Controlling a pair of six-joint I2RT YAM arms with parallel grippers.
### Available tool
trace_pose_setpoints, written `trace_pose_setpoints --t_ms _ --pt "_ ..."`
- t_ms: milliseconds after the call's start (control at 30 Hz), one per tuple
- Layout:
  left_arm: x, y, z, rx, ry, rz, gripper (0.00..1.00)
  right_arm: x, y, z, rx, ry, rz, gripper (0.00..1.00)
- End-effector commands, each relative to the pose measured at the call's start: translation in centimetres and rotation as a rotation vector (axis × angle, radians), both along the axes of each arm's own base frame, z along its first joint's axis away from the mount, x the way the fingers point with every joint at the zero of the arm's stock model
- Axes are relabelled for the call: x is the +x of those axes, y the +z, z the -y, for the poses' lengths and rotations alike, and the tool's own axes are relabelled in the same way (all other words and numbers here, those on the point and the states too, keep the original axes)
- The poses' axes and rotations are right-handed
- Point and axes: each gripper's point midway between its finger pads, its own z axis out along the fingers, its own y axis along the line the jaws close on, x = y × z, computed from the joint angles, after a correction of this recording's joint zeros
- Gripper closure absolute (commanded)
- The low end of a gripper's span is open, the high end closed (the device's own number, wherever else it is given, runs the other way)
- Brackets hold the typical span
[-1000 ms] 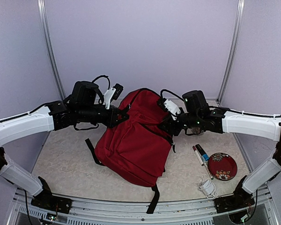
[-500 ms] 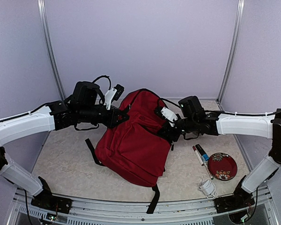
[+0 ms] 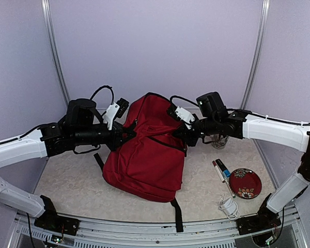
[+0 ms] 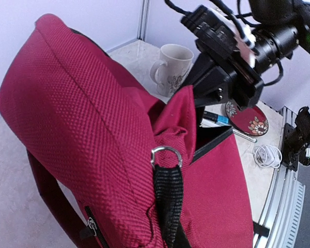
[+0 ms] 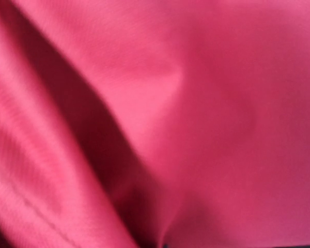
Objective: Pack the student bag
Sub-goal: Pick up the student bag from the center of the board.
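The student bag (image 3: 144, 155), dark red with black straps, stands tilted in the middle of the table, its top lifted between both arms. My left gripper (image 3: 127, 133) is at the bag's upper left, shut on a black webbing strap (image 4: 168, 201) that hangs from a metal ring (image 4: 166, 153); its fingers are hidden in the left wrist view. My right gripper (image 3: 183, 135) is shut on a fold of the bag's fabric (image 4: 183, 106) beside the zipper opening (image 4: 213, 138). Blurred red fabric (image 5: 196, 103) fills the right wrist view.
A white patterned mug (image 4: 171, 62) stands behind the bag, near the back right. Right of the bag lie two markers (image 3: 221, 169), a red flowered plate (image 3: 245, 183) and a coiled white cable (image 3: 228, 206). A bag strap (image 3: 175, 219) trails to the near edge.
The right gripper moved in to the bag's right edge and shut on its fabric. The left arm drew back to the left, and the bag shifted left with its top raised.
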Motion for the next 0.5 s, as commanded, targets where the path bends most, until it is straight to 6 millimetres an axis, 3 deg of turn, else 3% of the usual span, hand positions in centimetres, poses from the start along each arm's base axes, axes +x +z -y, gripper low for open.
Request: trace_pose_setpoints --t_ms 0,100,167,333,467 --pt "-2.7 6.8 0.2 -0.119 -0.058 0.327 1.0 1.1 13.6 -0.8 0.182 -0.005 0.352 1.0" --pt "-2.8 6.9 -0.3 -0.123 -0.036 0.37 1.0 0.7 16.1 -1.5 0.205 0.008 0.434 1.0" --pt "-2.5 5.9 -0.5 -0.099 -0.016 0.385 1.0 0.2 16.6 -2.0 0.219 0.017 0.471 1.0" --pt "-2.4 1.2 -0.3 -0.005 0.004 0.379 1.0 -1.9 14.7 -3.4 0.205 0.035 0.522 1.0" --pt "-5.3 -0.5 0.0 -0.054 -0.084 0.358 1.0 -4.9 13.0 -4.6 0.187 0.097 0.505 1.0"
